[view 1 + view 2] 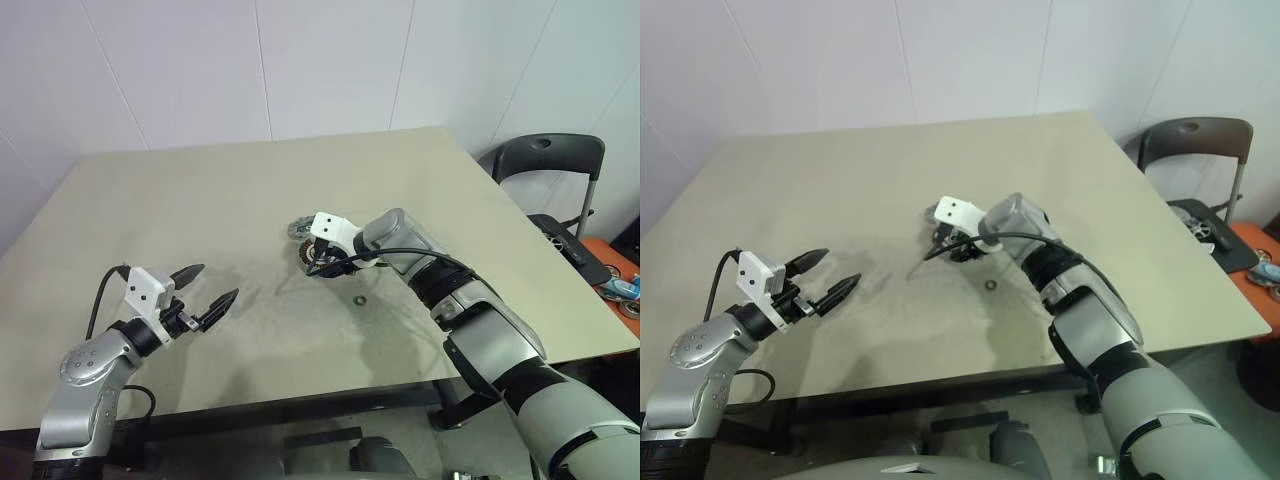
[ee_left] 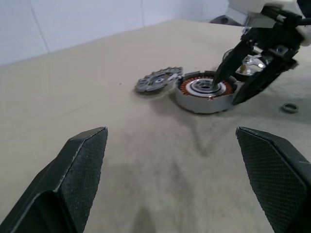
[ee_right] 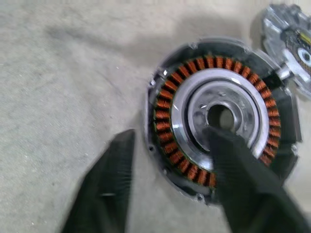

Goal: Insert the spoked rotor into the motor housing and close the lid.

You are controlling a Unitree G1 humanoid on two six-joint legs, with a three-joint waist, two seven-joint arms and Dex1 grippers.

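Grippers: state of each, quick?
Left gripper: open, holding nothing.
Right gripper: open, astride the housing wall, one finger in the middle, one outside; holding nothing.

In the head views, the right end effector [image 1: 322, 262] and its white wrist block cover most of the silver-rimmed round motor housing with copper-brown windings [image 1: 308, 258]. Only an edge of the grey notched metal lid [image 1: 296, 231] shows behind them. A small metal ring [image 1: 358, 299] on the beige tabletop [image 1: 200, 200] is too small to identify. The right wrist picture cuts the lid off at its edge, and one blurred black fingertip [image 3: 228, 145] hides part of the housing's shiny centre. Whether the thin spoked rotor sits inside cannot be told.
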